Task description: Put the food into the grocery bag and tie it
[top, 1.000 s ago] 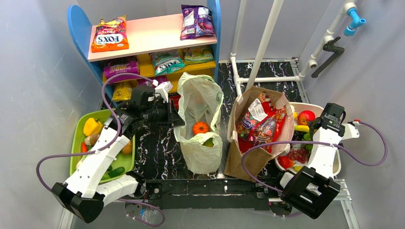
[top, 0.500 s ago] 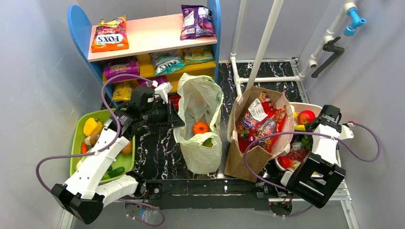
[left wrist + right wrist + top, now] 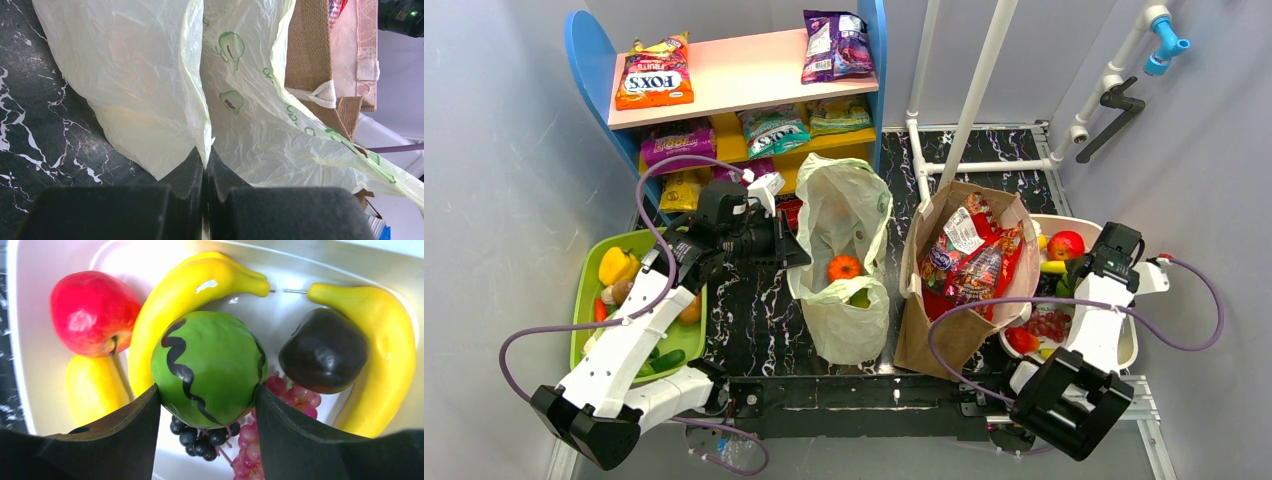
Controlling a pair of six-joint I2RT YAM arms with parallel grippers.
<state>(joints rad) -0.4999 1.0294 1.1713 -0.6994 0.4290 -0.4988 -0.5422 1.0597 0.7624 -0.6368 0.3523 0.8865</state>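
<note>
The pale-green grocery bag [image 3: 844, 215] lies open at mid-table, with an orange-red round food piece [image 3: 844, 268] and a green one [image 3: 861, 297] inside. My left gripper [image 3: 205, 155] is shut on the bag's thin left rim [image 3: 197, 100], and in the top view that gripper [image 3: 799, 255] sits at the bag's left side. Over the white bowl [image 3: 20, 340], my right gripper [image 3: 207, 390] has both fingers pressed against a green melon-striped ball [image 3: 210, 365]. Beside the ball lie a red apple [image 3: 92, 312], bananas [image 3: 190, 290], a dark plum [image 3: 325, 350] and grapes [image 3: 295, 395].
A brown burlap bag [image 3: 944, 330] full of snack packets stands between the grocery bag and the white bowl [image 3: 1127, 345]. A green tray [image 3: 589, 280] with vegetables lies far left. A snack shelf [image 3: 744, 75] is at the back, and white pipes [image 3: 979, 80] rise at back right.
The right arm has shifted slightly over the bowl, its elbow swinging out and back. The left arm and the grocery bag have not moved.
</note>
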